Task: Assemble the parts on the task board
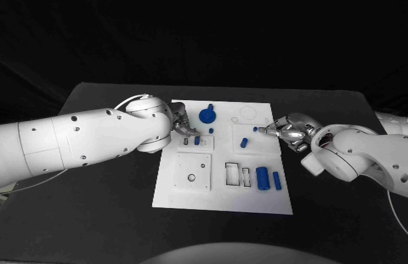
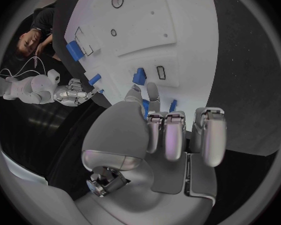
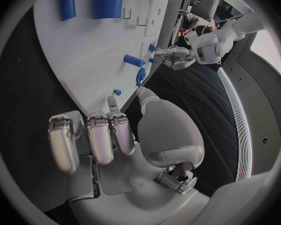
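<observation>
Flanking the task board (image 1: 223, 199) (no legible writing), left hand (image 1: 184, 128), right hand (image 1: 286, 129)

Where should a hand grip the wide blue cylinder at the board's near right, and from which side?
Take the wide blue cylinder across its middle, from above, fingers on its two long sides. It lies flat on the board, long axis running toward the robot. A thinner blue cylinder lies close on its right and a slot on its left, so there's probably little room for fingers there.

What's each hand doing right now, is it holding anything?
Left hand: holds nothing between its fingertips over the task board.
Right hand: fingertips together at the board's edge, with nothing visible in them.
</observation>
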